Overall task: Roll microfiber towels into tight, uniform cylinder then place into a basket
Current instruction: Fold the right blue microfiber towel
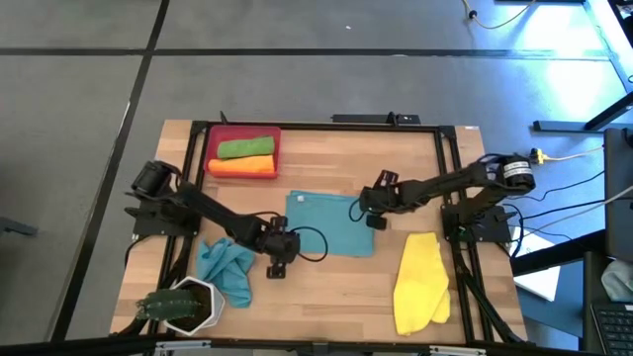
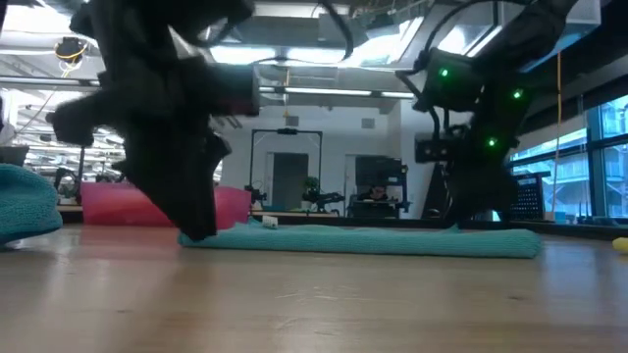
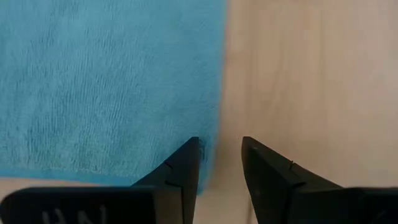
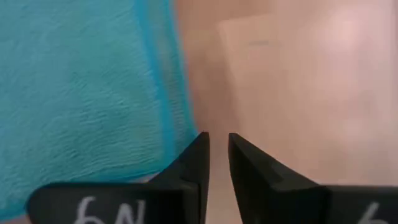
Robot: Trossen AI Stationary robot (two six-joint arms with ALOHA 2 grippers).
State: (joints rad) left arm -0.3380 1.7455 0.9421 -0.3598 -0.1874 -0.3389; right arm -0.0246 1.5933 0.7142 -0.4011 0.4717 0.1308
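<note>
I have L gripper (image 3: 221,155) at near-left corner of flat teal towel (image 1: 331,222), fingers part open, astride edge, not clamped. R gripper (image 4: 219,149) at right edge, nearly closed, grip unclear. Pinching both edges to start roll. Basket (image 1: 213,148) far-left: green, orange rolls inside.

Premises: a robotics lab or open-plan workshop. Evidence: a wooden worktable (image 1: 326,287) in a black metal frame (image 1: 316,126) stands on grey floor tiling (image 1: 297,79); loose cables (image 1: 569,203) trail beside it. The low view shows exposed ceiling strip lights (image 2: 324,91), glazed partitions (image 2: 287,167), large windows (image 2: 601,157), and further equipment benches (image 2: 378,203) behind.
</note>
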